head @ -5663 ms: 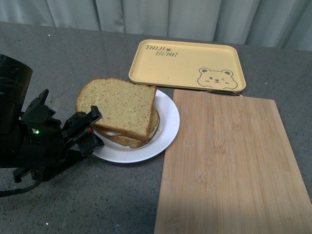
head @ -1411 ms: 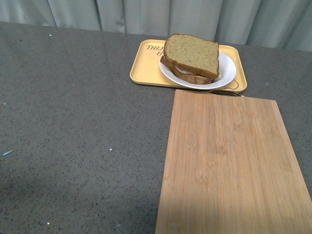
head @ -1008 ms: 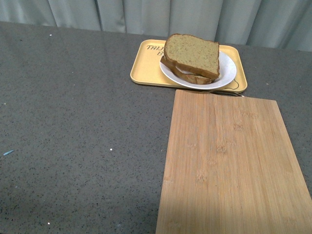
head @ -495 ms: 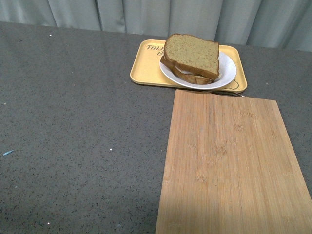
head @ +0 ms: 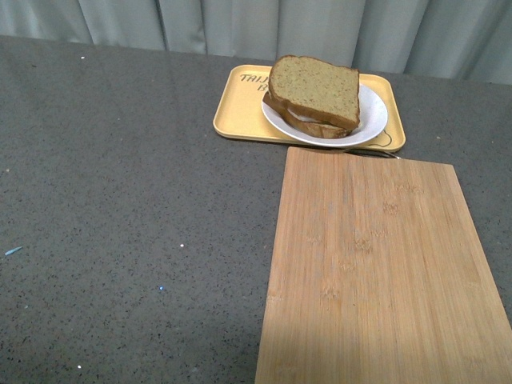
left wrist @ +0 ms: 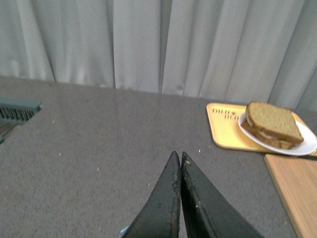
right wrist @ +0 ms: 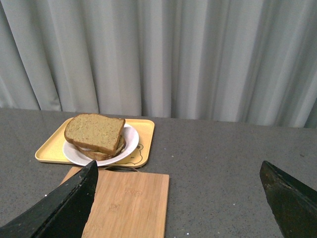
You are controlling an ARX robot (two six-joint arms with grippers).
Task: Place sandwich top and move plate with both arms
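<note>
Two bread slices: sandwich top (head: 314,86), lower slice (head: 308,125). One plate (head: 374,114). One yellow tray (head: 240,114). One cutting board (head: 376,272). Two grippers: left gripper (left wrist: 179,157), right gripper (right wrist: 178,198).

Front view: my body camera looks down and forward over grey speckled table (head: 120,184), pale pleated curtain (head: 240,24) along top edge; neither arm in frame.

Left wrist view: low, near table, facing curtain past closed black left gripper (left wrist: 179,161) at bottom centre.

Right wrist view: higher, farther back, wide-spread black right gripper (right wrist: 178,193) tips at lower corners.

All three share round white plate (head: 374,112) on rectangular yellow tray (head: 236,112), bamboo cutting board (head: 376,272).
</note>
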